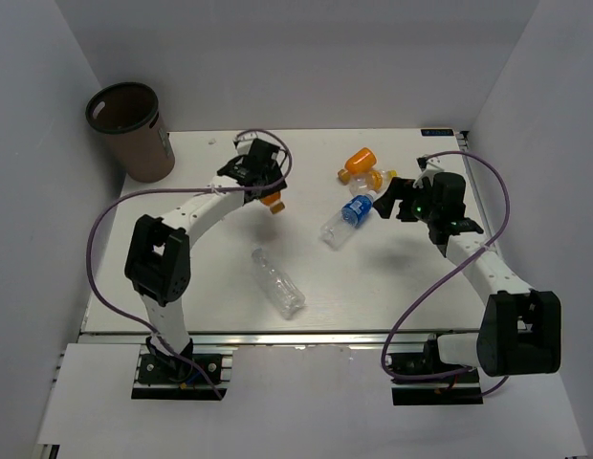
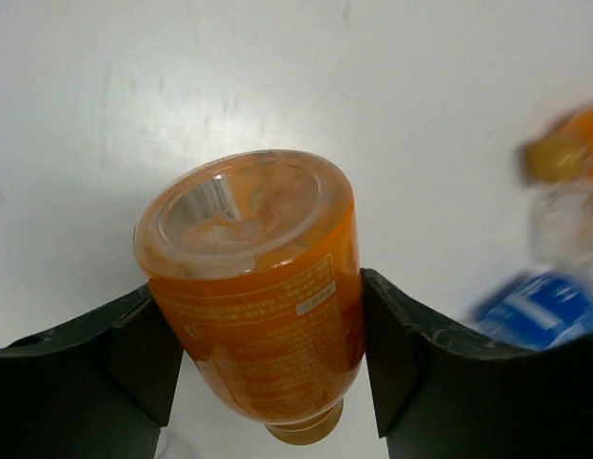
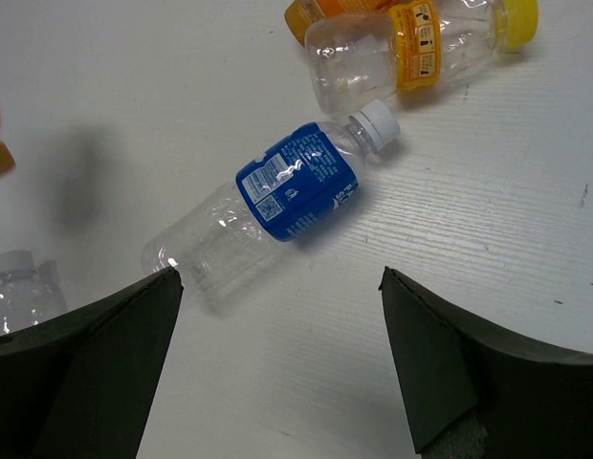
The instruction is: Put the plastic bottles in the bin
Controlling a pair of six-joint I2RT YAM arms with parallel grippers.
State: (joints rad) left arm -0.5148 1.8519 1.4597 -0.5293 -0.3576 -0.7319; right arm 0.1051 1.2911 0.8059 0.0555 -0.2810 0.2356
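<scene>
Left gripper clamped on squat orange bottle, cap half cut off, brown bin well apart at far left, right gripper spread wide near blue-labelled bottle, long clear bottle cropped.

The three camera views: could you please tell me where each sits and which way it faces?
Top external: above and behind the arm bases, looking down on white table, left arm, right arm, dark brown round bin.
Left wrist: on the left arm, looking down; left gripper, both fingers showing, clamps a squat orange plastic bottle.
Right wrist: on the right arm, looking down; open right gripper, both fingers showing, frames a clear blue-labelled plastic bottle.
Shared: top external shows both bottles.
</scene>
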